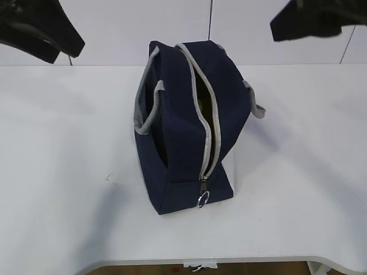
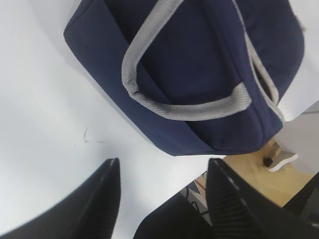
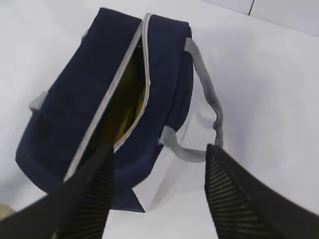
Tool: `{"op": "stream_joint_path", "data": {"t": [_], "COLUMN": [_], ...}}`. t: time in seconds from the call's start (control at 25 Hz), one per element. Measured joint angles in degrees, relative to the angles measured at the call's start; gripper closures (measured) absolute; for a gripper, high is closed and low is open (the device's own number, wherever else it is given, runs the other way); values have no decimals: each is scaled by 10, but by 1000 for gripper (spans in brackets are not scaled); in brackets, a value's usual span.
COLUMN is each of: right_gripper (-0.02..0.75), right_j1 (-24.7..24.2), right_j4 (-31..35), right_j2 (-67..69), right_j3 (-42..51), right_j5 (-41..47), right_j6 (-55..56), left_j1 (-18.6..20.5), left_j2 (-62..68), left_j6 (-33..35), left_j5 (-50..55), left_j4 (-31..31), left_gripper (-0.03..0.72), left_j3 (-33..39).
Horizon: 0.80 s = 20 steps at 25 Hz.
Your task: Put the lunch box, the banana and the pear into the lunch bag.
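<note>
Lunch bag upright near the middle of the white surface, navy, boxy, its grey zipper parted along the top into a narrow slit. Ring pull hanging at the near end of the zipper, low on the bag's front edge. One grey handle looped down the bag's left side, the other handle drooping off the right side. White side panel glimpsed in the right wrist view, low on the bag by the surface.

Something yellow visible through the slit in the right wrist view; too dim to say whether banana or pear. Lunch box not made out inside the dark opening.

Left claw spread wide, nothing between its fingers, hovering above the surface beside the bag's handle side, apart from the fabric. Right claw likewise spread and empty, raised over the bag's right handle and the zipper opening, not touching either. In the exterior view both arms only as dark shapes at the top corners, left and right, well apart from the bag.
</note>
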Motion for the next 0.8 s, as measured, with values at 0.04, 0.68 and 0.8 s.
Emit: {"op": "stream_joint_path", "data": {"t": [0.04,0.68,0.8], "right_gripper": [287,287,287], "right_j1": [0,7,30], "right_j4": [3,8,9], "right_j2": [-13,-66,-65], "right_j3": [27,212,268], "right_j5": [-22,-299,-391], "right_j6": [-5,-26,-28], "left_j1": [0,0,0], "left_j2": [-4,-20,-20], "left_j6": [-1,-2,-2], "left_j5": [0,1,1], "left_j4": [0,1,1], "left_gripper": [270,285,286], "left_j3": [0,0,0]}}
